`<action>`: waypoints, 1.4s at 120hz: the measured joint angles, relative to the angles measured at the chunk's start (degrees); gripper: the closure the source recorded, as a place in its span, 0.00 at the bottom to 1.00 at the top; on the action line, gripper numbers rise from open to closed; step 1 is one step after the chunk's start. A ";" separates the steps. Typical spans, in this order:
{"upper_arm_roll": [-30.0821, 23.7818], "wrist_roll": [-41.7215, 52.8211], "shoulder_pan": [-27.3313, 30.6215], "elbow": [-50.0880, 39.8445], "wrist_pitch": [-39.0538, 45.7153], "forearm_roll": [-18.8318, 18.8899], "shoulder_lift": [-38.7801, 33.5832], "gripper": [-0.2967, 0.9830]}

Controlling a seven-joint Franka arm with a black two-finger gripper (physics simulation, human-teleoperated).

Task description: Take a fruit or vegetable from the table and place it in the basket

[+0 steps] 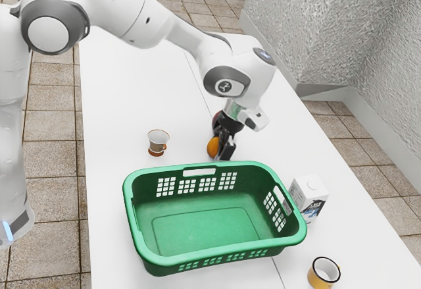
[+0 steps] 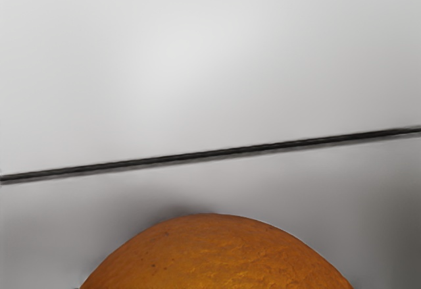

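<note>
Gripper (image 1: 225, 149), black, is pointing down toward the white table (image 1: 118, 91) at the end of the white arm (image 1: 125, 12); whether it is standing apart, closing together or clamping on anything, the views are not letting me tell. The orange (image 1: 213, 147), the item concerned, is sitting right at the gripper and outside the basket, on the exterior view's left of the gripper's lower end. In the wrist view its rounded, lightly speckled top is showing close to the hand, with a dark seam (image 2: 210, 154) running across the table past it. A reddish thing (image 1: 216, 119) is lying partly hidden behind the gripper. The green basket (image 1: 217, 259) is standing open side up, its far long wall facing the orange and gripper. Farther out, a brown-and-white cup (image 1: 158, 141) is standing toward the exterior view's left, a white carton (image 1: 307, 195) is standing upright just beside the basket's right-hand end in that view, and a yellow mug (image 1: 323, 274) with a black rim is standing nearer the camera, beyond the basket's corner
</note>
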 joint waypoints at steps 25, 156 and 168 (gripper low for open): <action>-0.75 -0.71 -0.25 5.91 -1.63 0.81 -0.62 0.54; -24.40 -5.80 -0.35 14.97 -13.14 -1.73 -3.47 0.30; -24.39 -6.06 -0.39 14.70 -13.18 -1.84 -3.45 0.27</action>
